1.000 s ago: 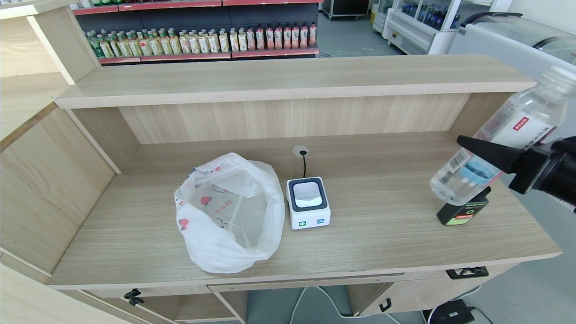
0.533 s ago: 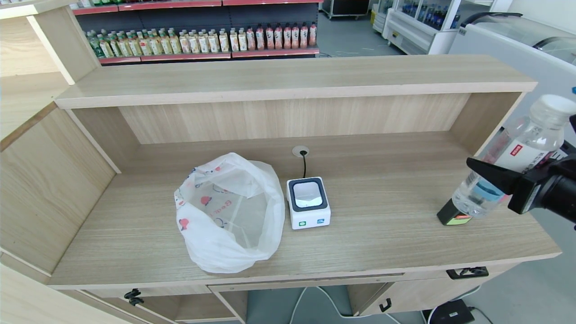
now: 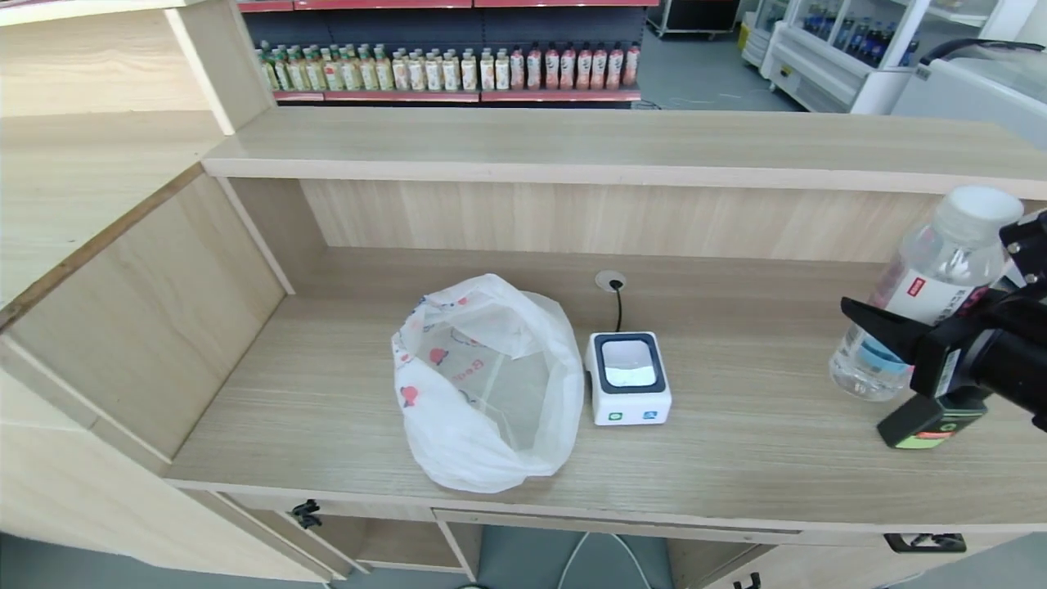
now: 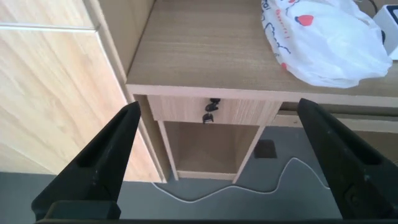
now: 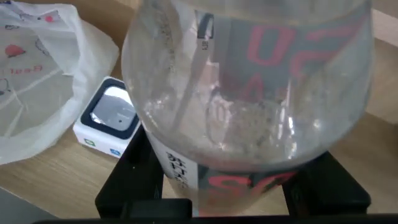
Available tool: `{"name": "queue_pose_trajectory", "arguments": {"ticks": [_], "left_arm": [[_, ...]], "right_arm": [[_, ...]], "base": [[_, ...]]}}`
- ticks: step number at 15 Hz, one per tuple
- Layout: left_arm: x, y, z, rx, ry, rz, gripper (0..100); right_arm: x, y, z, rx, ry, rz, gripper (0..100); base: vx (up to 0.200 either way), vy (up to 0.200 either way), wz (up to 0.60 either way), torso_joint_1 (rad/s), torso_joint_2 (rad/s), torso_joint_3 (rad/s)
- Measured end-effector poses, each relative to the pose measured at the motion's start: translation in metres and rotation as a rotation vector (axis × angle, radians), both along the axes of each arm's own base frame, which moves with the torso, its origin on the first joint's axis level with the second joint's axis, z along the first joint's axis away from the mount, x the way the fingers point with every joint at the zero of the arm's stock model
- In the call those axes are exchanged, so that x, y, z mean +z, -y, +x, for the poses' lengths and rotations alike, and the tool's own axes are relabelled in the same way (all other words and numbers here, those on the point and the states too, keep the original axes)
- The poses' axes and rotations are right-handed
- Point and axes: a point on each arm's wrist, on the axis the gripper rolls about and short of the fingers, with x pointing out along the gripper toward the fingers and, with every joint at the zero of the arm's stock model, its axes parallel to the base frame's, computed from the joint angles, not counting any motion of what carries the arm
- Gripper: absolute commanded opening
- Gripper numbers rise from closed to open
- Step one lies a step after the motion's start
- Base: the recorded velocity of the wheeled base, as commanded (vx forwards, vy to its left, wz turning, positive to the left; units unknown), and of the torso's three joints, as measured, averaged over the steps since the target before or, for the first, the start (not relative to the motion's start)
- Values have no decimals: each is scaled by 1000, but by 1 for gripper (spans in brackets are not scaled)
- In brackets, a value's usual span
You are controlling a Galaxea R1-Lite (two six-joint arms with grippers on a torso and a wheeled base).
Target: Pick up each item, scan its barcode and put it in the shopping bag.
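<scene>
Bottle (image 3: 924, 286) of water, clear, white cap, white-and-red label: clamped between the fingers of the right tool (image 3: 906, 337). It is held over the right end of the counter (image 3: 736, 446), cap uppermost, leaning slightly to the right. Small black container with a green label (image 3: 928, 421) lies on the counter just under that tool. Shopping bag (image 3: 483, 384), white with red print, sits open near mid-counter. White scanner (image 3: 627, 378) stands just beside the bag on its right, window facing up, with a black cable (image 3: 617, 307) running to a hole at the back. Left tool (image 4: 217, 107): fingers apart, holding nothing, low in front of the counter's left front edge.
</scene>
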Motion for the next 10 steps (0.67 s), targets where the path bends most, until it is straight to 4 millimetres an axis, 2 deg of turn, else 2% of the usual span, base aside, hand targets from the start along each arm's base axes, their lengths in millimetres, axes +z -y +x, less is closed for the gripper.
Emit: {"name": "queue_pose_trajectory", "arguments": {"ticks": [3,6,10], "left_arm": [[0,0,0,0,0,0,100],[0,0,0,0,1,0,100],[0,0,0,0,0,0,100]], "right_arm": [[0,-4,10,9,7,-28,0],[-4,-5,32,-3,74,-78,0],[-19,4,76,-62,112,-189,0]], "base": [[0,0,600,-1,1,2],[0,0,0,0,0,0],[0,0,0,0,0,0]]}}
